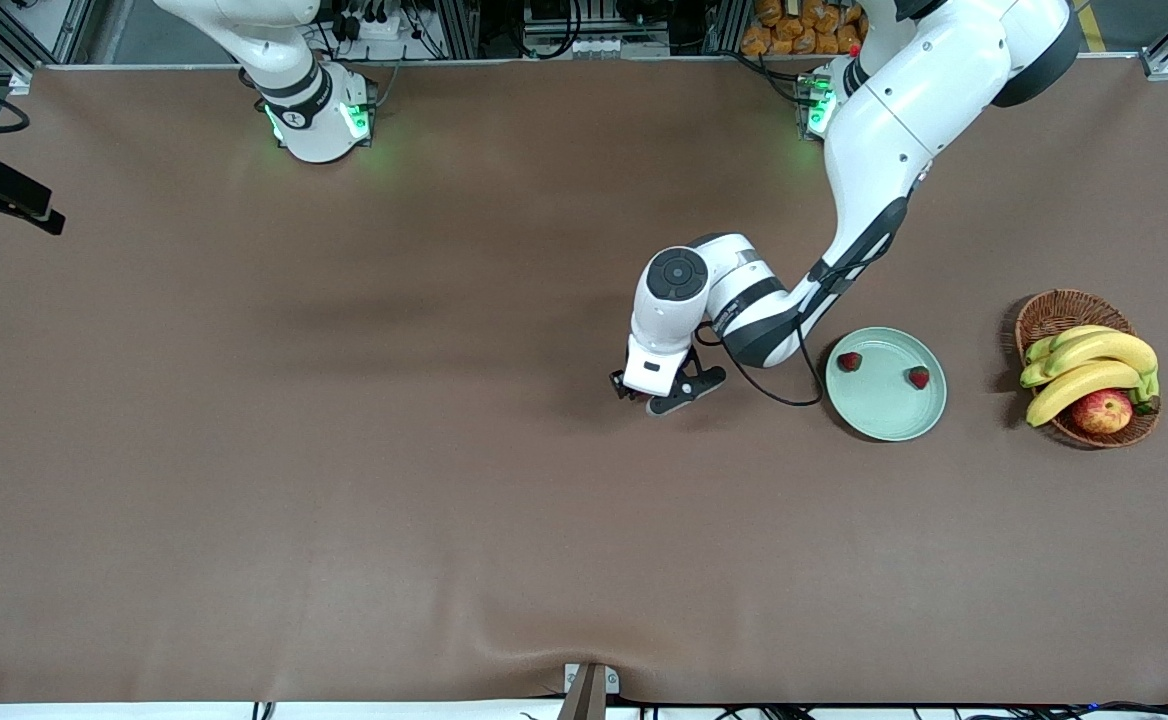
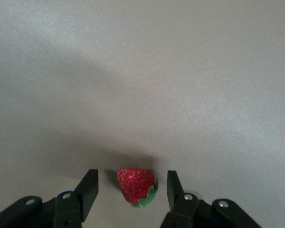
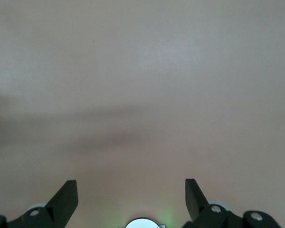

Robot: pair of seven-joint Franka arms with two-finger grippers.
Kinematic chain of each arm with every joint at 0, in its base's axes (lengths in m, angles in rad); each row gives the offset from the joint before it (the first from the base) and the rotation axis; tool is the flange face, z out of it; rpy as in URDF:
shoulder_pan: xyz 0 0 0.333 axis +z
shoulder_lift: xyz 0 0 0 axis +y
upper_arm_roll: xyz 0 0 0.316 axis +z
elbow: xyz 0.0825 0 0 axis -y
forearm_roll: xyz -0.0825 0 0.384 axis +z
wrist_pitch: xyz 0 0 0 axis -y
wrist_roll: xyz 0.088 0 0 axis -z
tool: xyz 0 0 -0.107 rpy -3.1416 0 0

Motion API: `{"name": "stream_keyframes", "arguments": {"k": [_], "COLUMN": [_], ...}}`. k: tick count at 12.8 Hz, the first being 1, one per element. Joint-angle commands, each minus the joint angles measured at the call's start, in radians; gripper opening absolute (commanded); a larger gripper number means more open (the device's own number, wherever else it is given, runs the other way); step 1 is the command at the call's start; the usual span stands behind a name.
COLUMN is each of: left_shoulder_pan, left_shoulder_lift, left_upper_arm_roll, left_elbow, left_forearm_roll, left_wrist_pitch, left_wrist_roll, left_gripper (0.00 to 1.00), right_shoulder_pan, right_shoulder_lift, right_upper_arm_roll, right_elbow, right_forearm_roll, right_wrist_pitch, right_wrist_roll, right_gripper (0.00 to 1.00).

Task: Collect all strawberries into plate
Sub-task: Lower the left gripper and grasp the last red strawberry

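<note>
Strawberry [image 2: 137, 186], green top down, between left gripper [image 2: 132, 189] fingers

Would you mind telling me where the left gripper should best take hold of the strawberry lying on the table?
Grip the strawberry across its red body, coming straight down. It lies on its side, green cap low, already between the open fingers of the left gripper; closing there probably suffices.

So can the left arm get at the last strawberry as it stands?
Likely yes: the left gripper is open with a finger on each side of the strawberry on the table, nothing between them.
</note>
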Motion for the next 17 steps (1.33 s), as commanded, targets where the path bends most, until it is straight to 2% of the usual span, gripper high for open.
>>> {"name": "stream_keyframes", "arguments": {"k": [1,4,6,10,11,14,15,17], "left_shoulder_pan": [-0.014,-0.025,-0.025,-0.025,-0.025,-0.019,-0.016,-0.005], "left_shoulder_lift": [0.027,0.030,0.038,0.042,0.041,0.032,0.027,-0.001], "left_upper_arm_roll": [0.004,0.004,0.005,0.014,0.023,0.023,0.023,0.023], "left_elbow": [0.032,0.033,0.033,0.033,0.033,0.033,0.033,0.033], "left_forearm_roll": [0.012,0.012,0.014,0.017,0.020,0.020,0.020,0.018], "left_wrist_pitch": [0.016,0.019,0.019,0.033,0.035,0.033,0.033,0.032], "left_wrist_roll": [-0.012,-0.012,-0.009,-0.007,-0.005,0.004,0.004,0.001], "left_gripper": [0.66,0.63,0.57,0.49,0.42,0.05,0.00,0.00], "right_shoulder_pan": [-0.014,-0.012,-0.012,-0.014,-0.014,-0.014,-0.014,-0.012], "right_shoulder_lift": [0.012,0.012,0.012,0.012,0.012,0.012,0.012,0.012], "right_upper_arm_roll": [0.010,0.010,0.010,0.010,0.010,0.010,0.010,0.010], "right_elbow": [0.028,0.028,0.028,0.028,0.028,0.028,0.028,0.028], "right_forearm_roll": [0.016,0.018,0.018,0.016,0.018,0.018,0.018,0.018], "right_wrist_pitch": [-0.007,-0.007,-0.007,-0.009,-0.009,-0.009,-0.009,-0.007], "right_wrist_roll": [0.010,0.010,0.010,0.010,0.010,0.012,0.010,0.012], "right_gripper": [1.00,1.00,1.00,1.00,1.00,1.00,1.00,1.00]}}
